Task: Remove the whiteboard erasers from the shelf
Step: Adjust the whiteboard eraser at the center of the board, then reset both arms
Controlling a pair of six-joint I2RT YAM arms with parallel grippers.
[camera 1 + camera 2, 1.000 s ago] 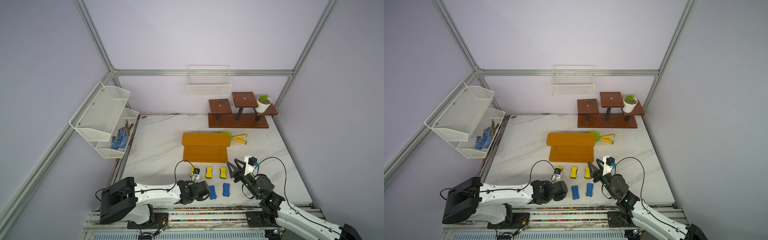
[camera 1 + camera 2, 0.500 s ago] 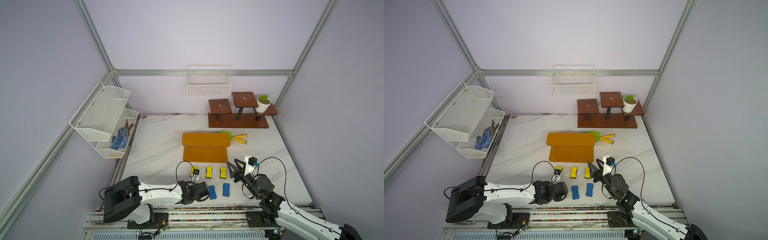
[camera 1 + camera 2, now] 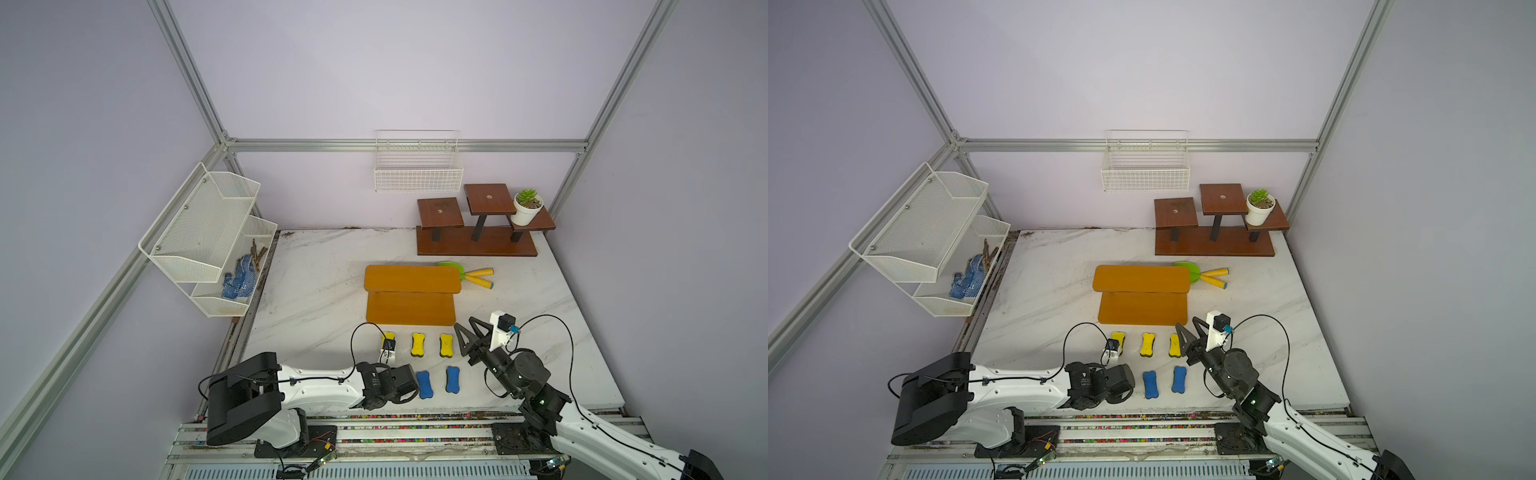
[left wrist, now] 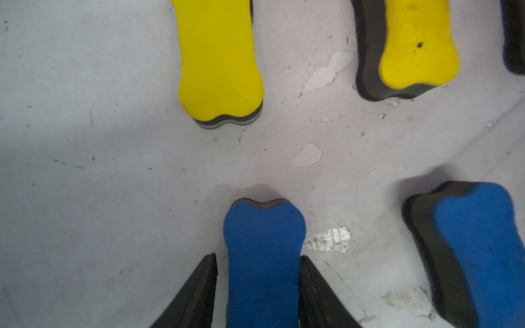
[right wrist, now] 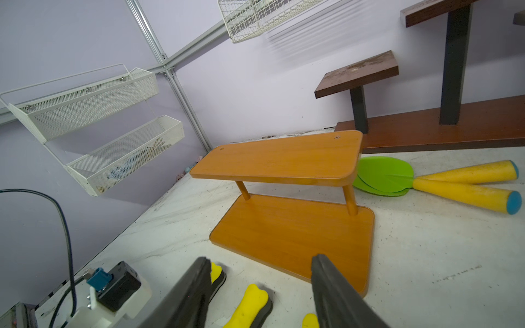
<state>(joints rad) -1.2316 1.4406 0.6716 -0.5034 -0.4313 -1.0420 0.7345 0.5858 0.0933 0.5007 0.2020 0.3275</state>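
Left wrist view: the left gripper (image 4: 258, 286) straddles a blue eraser (image 4: 262, 255) lying on the marble table (image 4: 99, 170), one dark finger (image 4: 199, 295) close along each long side; whether the pads press it cannot be told. Another blue eraser (image 4: 480, 250) and two yellow erasers (image 4: 218, 56) lie nearby. Both top views show the right gripper (image 3: 468, 332) spread, holding nothing, beside the yellow row, in front of the bare orange shelf (image 3: 411, 291).
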